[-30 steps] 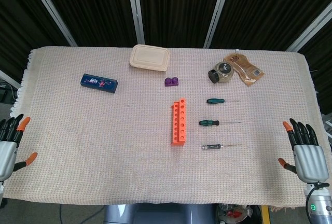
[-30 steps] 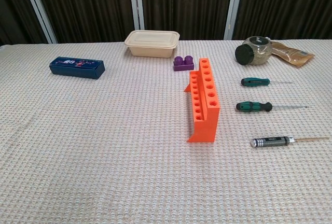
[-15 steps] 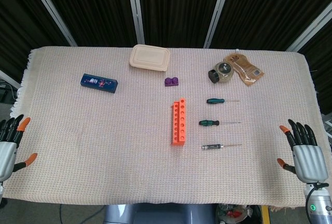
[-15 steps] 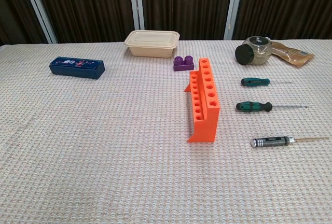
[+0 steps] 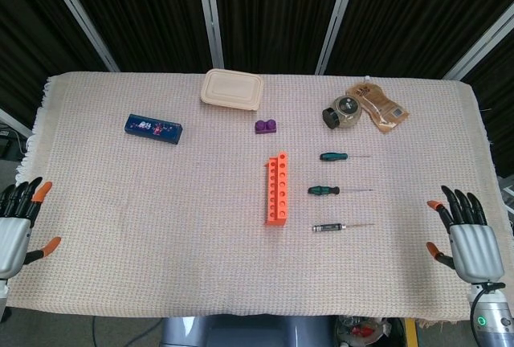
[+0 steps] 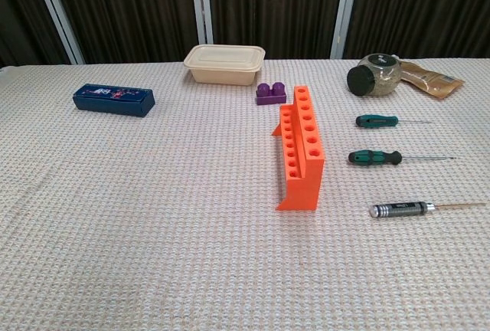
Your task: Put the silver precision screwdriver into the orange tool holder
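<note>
The silver precision screwdriver (image 5: 329, 226) (image 6: 400, 208) lies flat on the cloth, its thin tip pointing right. Just left of it stands the orange tool holder (image 5: 277, 188) (image 6: 301, 149), a long block with a row of empty holes. My right hand (image 5: 467, 238) hovers at the table's right edge, fingers spread and empty, well to the right of the screwdriver. My left hand (image 5: 16, 225) hangs at the far left edge, fingers apart, holding nothing. Neither hand shows in the chest view.
Two green-handled screwdrivers (image 5: 323, 190) (image 5: 332, 156) lie behind the silver one. Further back are a purple block (image 5: 266, 126), a beige lidded box (image 5: 232, 89), a round jar (image 5: 341, 112) beside a brown pouch (image 5: 377, 105), and a blue case (image 5: 152, 128).
My right hand has drifted slightly left and down along the table's right edge. The left hand has shifted a little lower. Nothing on the cloth has moved.
</note>
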Available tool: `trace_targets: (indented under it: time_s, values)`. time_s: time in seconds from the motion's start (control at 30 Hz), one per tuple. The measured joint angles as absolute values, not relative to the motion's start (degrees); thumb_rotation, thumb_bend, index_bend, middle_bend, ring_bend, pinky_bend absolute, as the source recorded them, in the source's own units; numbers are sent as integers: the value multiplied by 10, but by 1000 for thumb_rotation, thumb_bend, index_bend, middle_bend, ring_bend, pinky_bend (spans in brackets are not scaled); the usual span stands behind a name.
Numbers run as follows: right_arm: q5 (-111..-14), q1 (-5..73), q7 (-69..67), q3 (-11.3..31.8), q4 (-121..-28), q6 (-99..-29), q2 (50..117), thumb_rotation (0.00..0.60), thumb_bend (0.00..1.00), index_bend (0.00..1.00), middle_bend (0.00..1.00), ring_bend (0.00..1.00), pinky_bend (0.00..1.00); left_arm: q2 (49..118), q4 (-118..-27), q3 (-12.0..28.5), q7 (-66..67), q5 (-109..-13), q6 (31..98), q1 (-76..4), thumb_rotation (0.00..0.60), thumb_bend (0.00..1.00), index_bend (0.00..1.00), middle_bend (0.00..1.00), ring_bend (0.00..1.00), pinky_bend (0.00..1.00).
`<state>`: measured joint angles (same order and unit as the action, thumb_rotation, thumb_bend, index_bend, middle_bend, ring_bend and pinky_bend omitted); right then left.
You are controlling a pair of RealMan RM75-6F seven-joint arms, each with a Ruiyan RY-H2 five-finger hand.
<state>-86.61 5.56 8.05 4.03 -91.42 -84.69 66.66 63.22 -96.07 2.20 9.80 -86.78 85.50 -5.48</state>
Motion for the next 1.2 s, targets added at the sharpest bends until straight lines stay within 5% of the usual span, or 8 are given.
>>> trace_targets:
  time_s: [0.63,1.2]
  values:
    - [-822,177,337,74,-1026,-690,661,600,199,368,81,0,0,637,-951,36,100,-866,830,-82,600,182,0,0,0,0]
    - [-663,294,455,87,-1014,-574,763,600,249,424,94,0,0,620,-960,55,104,-840,798,-112,600,182,0,0,0,0]
